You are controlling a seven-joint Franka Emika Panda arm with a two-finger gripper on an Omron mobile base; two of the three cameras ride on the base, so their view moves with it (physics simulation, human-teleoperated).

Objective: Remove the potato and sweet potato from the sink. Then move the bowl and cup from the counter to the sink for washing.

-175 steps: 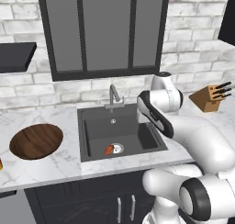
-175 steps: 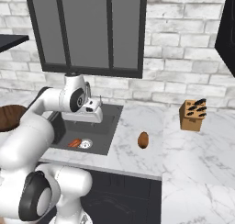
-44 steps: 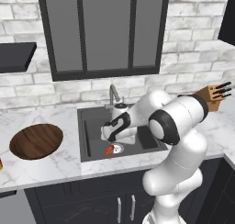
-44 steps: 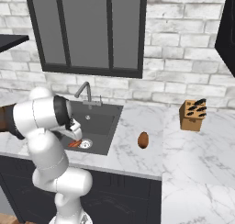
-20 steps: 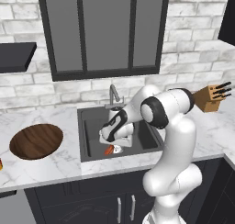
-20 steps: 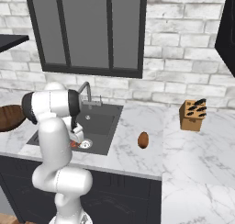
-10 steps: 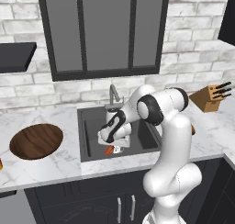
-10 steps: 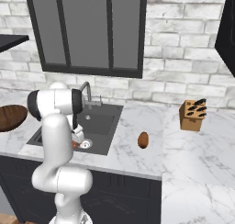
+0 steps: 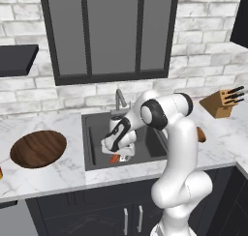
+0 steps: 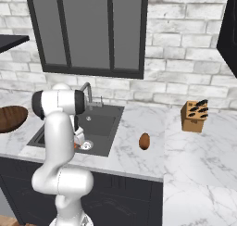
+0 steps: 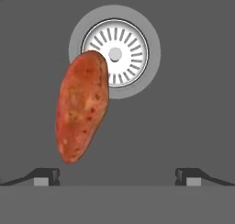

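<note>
Down in the sink, the sweet potato lies on the dark basin floor, one end overlapping the rim of the round silver drain. From the hand view it sits left of centre, near the left fingertip, not between the two tips. Nothing else lies in the basin around it; the slim faucet stands at the sink's back edge, just behind the arm.

On the counter to the right of the sink rests the potato, well apart from the basin, and farther right a wooden knife block stands near the brick wall. On the left stretch of counter sits the wide wooden bowl, and a sliver of the yellow cup shows at the picture's edge.

The white arm bends over from the front of the counter and folds down into the basin, wrist pointing at the floor of the sink. The tool hangs just above the sweet potato with its fingers spread wide, pinching nothing.
</note>
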